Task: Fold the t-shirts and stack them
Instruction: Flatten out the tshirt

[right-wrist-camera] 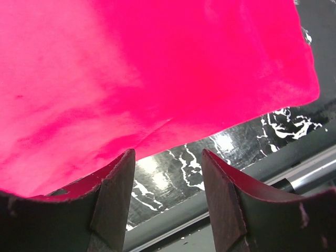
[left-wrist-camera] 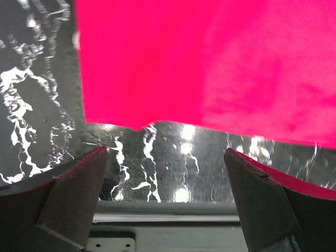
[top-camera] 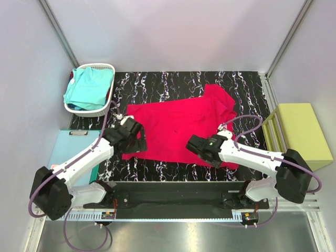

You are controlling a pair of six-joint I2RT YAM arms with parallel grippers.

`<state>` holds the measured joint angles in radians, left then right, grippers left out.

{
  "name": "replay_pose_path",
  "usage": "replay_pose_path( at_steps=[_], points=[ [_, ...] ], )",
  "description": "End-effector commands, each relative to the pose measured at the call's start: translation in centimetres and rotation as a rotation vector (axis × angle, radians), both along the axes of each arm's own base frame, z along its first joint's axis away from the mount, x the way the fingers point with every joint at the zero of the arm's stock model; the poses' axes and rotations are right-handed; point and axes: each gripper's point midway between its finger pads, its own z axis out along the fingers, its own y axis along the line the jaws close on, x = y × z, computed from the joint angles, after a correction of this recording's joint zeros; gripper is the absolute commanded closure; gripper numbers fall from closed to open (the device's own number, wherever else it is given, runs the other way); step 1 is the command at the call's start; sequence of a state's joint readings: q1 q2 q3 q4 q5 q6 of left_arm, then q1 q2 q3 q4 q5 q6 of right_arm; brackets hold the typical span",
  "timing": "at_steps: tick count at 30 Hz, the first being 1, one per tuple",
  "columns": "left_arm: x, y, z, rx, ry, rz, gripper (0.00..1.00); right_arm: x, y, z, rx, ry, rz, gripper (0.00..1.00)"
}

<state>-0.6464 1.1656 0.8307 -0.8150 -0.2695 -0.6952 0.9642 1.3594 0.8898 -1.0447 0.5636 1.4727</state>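
The crimson-red t-shirt (top-camera: 178,123) lies spread out on the black marbled table (top-camera: 157,84). The turquoise t-shirt (top-camera: 89,86) is bunched up in a white basket (top-camera: 107,68) at the back left. My left gripper (top-camera: 136,143) hovers over the red shirt's near left corner. In the left wrist view it (left-wrist-camera: 165,157) is open and empty, with the red shirt's (left-wrist-camera: 199,63) hem just beyond the fingers (left-wrist-camera: 79,184). My right gripper (top-camera: 198,147) hangs over the shirt's near edge. It (right-wrist-camera: 168,157) is open with only table between the fingers (right-wrist-camera: 118,184), the red cloth (right-wrist-camera: 157,73) beyond them.
A yellow-green block (top-camera: 302,134) sits off the table's right edge. A flat light-blue mat (top-camera: 68,147) lies to the left, partly under my left arm. A dark rail (top-camera: 178,191) runs along the near table edge between the arm bases.
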Motion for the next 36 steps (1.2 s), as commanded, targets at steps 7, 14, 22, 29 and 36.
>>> replay_pose_path(
  at_steps=[7,14,22,29,36],
  points=[
    [1.0,2.1,-4.4,-0.206,0.156,0.254,0.1,1.6,-0.2,2.9,-0.053,-0.096,0.075,0.39],
    [0.1,1.4,-5.6,-0.256,0.189,0.274,0.22,1.5,-0.6,3.1,-0.075,-0.098,0.11,0.39],
    [0.6,1.9,-4.7,-0.248,0.132,0.28,0.23,1.7,-0.4,3.0,-0.084,-0.097,0.145,0.4],
    [2.2,4.5,-2.9,-0.132,0.028,0.334,0.22,1.6,-0.2,2.6,-0.079,-0.085,0.162,0.39],
    [2.6,7.2,-3.7,0.042,0.073,0.387,0.21,1.2,-0.9,2.8,-0.079,-0.092,0.159,0.4]
  ],
)
